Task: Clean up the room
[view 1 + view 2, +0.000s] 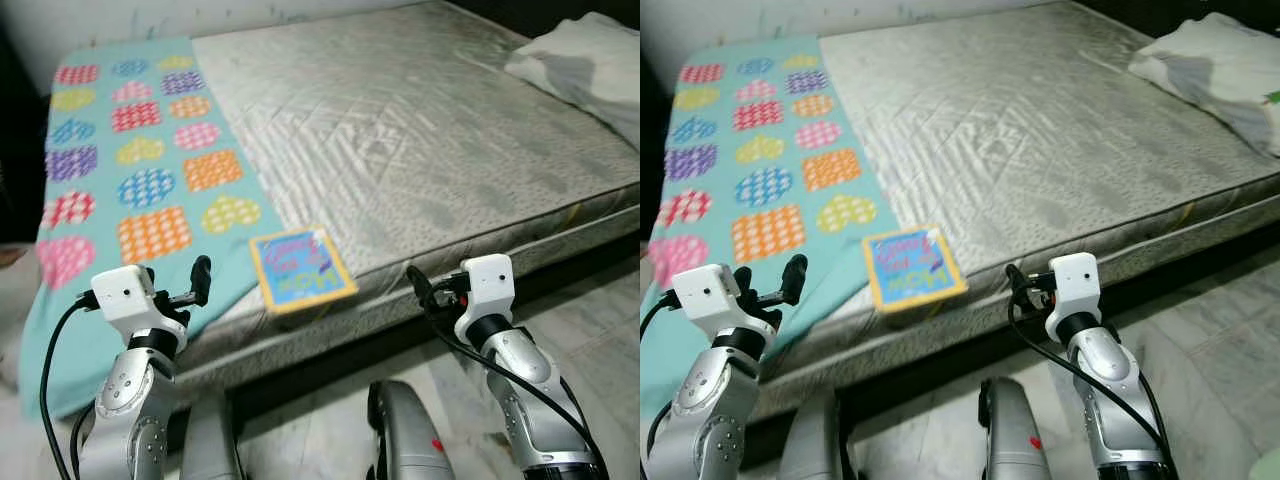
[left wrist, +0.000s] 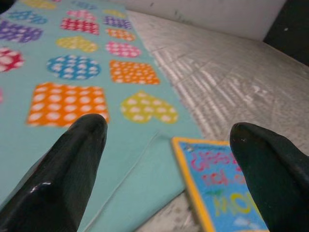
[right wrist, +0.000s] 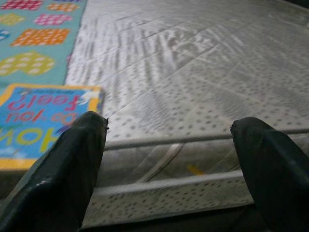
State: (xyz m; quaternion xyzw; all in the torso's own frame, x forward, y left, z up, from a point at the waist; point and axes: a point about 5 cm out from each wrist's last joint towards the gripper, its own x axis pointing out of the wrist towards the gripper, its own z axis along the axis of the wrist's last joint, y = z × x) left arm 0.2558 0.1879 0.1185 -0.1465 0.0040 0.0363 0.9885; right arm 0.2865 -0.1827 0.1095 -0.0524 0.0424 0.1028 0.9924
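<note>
A blue picture book with a yellow border lies flat at the near edge of the grey mattress, partly on the turquoise blanket with coloured hearts. My left gripper is held up over the blanket's near corner, left of the book, open and empty. My right gripper hovers at the mattress edge to the right of the book, also open with nothing between its fingers. The book lies to the right of the left fingers.
A white pillow rests at the far right of the mattress. The bed's dark base and pale marble floor are below the edge. My own legs stand close to the bed. A wall runs behind the bed.
</note>
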